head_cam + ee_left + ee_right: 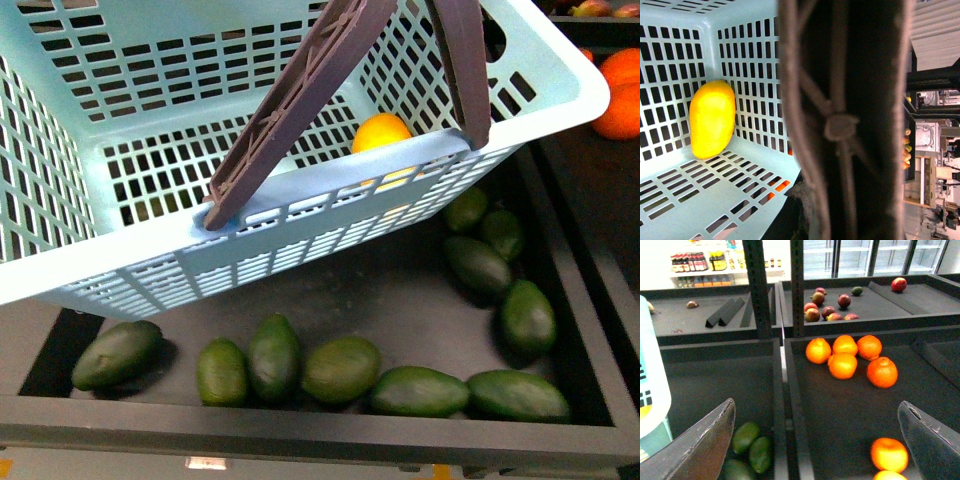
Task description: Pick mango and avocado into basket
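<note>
Lying on its side in the basket [330, 190], upper middle of the front view, the mango [712, 119] leans on a lattice wall, long axis roughly flat. Right gripper [815, 407] gapes empty; left gripper holds the basket by its handle.

The mango [381, 130] is half hidden behind the basket [340, 182] rim at upper centre. A blurred handle [850, 125] blocks much of the left wrist view.
</note>
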Tool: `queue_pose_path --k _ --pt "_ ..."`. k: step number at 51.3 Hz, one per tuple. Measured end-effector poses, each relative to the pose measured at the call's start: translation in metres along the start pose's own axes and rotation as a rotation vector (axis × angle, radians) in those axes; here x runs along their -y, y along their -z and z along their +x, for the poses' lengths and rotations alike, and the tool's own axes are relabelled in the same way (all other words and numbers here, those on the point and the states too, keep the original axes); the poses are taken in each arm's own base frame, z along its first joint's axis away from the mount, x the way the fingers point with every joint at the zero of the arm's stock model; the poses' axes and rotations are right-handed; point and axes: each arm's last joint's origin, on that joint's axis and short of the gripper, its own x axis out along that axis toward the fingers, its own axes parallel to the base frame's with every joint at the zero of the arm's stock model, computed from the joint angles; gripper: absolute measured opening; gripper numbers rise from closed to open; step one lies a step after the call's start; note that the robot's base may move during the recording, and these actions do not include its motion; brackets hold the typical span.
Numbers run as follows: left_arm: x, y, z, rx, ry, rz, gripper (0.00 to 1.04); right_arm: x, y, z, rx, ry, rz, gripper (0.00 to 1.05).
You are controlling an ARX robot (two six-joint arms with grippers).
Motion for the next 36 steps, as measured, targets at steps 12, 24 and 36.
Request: queue_pose_path --k 12,24,36 --pt "-0.0001 -0.0001 0.0 0.002 -0.002 0.002 0.04 0.0 0.0 -0.0002 0.001 0.001 0.0 0.96" --pt "0.0002 0.0001 0.0 -0.001 0.001 0.002 0.04 0.0 0.0007 -0.0001 -0.003 0.0 0.0 0.96" --pt "0.0002 0.0001 0.0 -0.001 0.001 0.003 0.04 0.0 0.0003 -0.0002 -0.001 0.002 0.0 0.96"
